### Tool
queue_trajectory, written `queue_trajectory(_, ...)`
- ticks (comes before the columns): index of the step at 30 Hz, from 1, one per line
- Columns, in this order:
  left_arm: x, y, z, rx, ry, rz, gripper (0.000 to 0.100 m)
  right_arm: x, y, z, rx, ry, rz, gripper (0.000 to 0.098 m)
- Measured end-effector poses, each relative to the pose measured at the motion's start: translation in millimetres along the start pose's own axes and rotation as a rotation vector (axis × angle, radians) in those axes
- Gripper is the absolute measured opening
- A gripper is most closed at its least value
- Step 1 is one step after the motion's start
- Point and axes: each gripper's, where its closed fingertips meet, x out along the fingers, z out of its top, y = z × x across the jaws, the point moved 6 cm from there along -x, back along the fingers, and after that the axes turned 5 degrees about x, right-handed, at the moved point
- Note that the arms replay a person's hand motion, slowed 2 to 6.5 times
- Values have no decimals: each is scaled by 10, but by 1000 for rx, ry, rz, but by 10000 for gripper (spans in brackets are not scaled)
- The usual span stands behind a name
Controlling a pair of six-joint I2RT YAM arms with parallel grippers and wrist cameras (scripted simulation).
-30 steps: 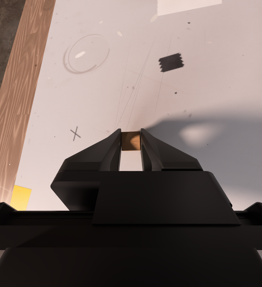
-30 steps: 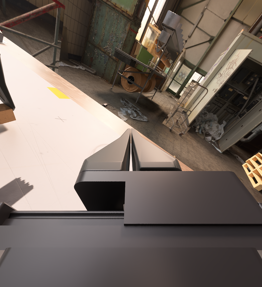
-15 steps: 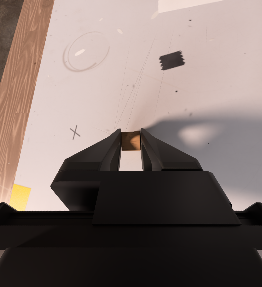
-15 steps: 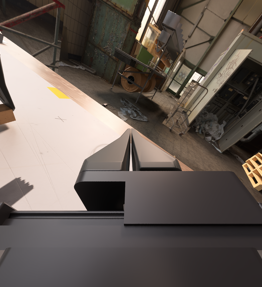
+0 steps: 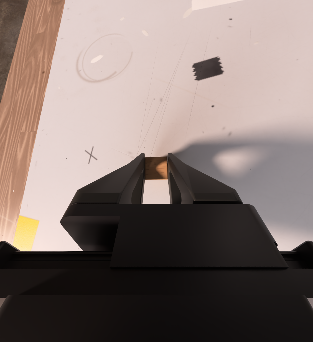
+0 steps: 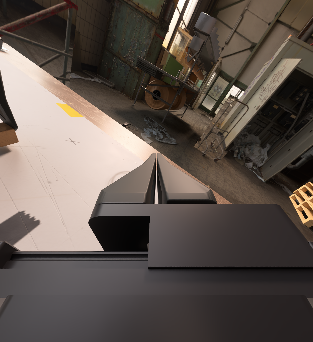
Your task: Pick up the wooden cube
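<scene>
Left hand (image 5: 156, 162): clamped on wooden cube (image 5: 156, 168), one finger flat against each side face, cube seated at the fingertips. Cube raised clear of the white tabletop (image 5: 105, 114), as confirmed in right wrist view, with shadow lying below it. Right hand (image 6: 156, 157): fingers pressed together, nothing between them, poised over the tabletop's wooden edge. Noted on tabletop: pencilled cross (image 5: 91, 155), yellow patch (image 5: 26, 235), ring stain (image 5: 103, 57).
</scene>
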Motion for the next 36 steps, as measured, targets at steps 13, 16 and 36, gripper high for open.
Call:
queue_trajectory(13, -53, 29, -26, -4, 13, 33, 205, 0, 5, -7, -1, 3, 3, 9)
queue_trajectory(16, -73, 40, -33, -7, 13, 43, 205, 0, 9, -7, -2, 3, 6, 9)
queue_trajectory(36, -195, 115, -90, -54, 5, 89, 205, 8, 131, 49, 3, -9, 127, 9)
